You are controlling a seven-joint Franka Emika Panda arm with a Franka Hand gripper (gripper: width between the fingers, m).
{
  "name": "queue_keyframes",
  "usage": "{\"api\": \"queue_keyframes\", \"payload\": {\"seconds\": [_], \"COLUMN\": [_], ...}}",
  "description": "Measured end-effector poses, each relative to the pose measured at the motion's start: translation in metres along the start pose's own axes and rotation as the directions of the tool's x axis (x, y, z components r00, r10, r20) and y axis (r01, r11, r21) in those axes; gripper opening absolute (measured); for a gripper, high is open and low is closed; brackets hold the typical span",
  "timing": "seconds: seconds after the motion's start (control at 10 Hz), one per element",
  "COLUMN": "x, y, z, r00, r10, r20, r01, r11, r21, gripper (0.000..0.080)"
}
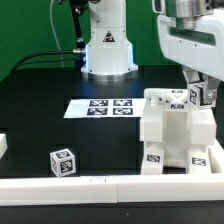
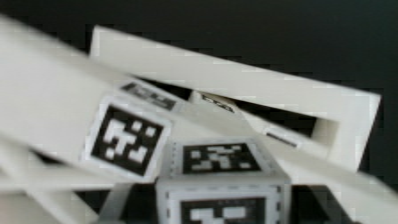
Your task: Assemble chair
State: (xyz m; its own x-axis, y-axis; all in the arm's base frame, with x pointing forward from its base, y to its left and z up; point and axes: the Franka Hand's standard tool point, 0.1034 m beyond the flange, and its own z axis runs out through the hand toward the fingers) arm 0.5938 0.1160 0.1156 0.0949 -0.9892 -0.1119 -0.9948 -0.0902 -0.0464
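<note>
The partly built chair [image 1: 172, 135] of chunky white tagged pieces stands at the exterior view's right, near the front rail. My gripper [image 1: 201, 97] hangs just above its far right top and is shut on a small white tagged chair piece [image 1: 193, 98]. In the wrist view that piece [image 2: 217, 195] fills the space between my fingers, with tags on two faces. Behind it lie the chair's white slabs [image 2: 134, 130], blurred. A loose white tagged cube piece [image 1: 62, 160] sits on the black table at the front left.
The marker board [image 1: 100, 106] lies flat mid-table in front of the robot base [image 1: 107, 50]. A white rail [image 1: 90, 182] runs along the front edge. A white block [image 1: 3, 147] shows at the left edge.
</note>
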Motion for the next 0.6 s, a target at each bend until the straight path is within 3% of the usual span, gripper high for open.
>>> {"api": "queue_keyframes", "payload": {"seconds": [0.2,0.3,0.4,0.5,0.6], "x": [-0.0012,-0.0012,-0.001,-0.0008,-0.0012], "y": [-0.0021,-0.0021,-0.0019,-0.0029,-0.0056], "z": [0.0012,0.0009,0.0013,0.0004,-0.0017], "r00": [0.98,0.967,0.976,0.997,0.992], "r10": [0.199,0.254,0.219,0.075,-0.126], "r20": [0.005,0.007,0.005,-0.001,-0.003], "r01": [-0.199,-0.254,-0.219,-0.075,0.126], "r11": [0.98,0.967,0.975,0.997,0.992], "r21": [0.026,0.026,0.026,0.027,0.017], "gripper": [0.0281,0.0281,0.0391,0.0391,0.0539]}}
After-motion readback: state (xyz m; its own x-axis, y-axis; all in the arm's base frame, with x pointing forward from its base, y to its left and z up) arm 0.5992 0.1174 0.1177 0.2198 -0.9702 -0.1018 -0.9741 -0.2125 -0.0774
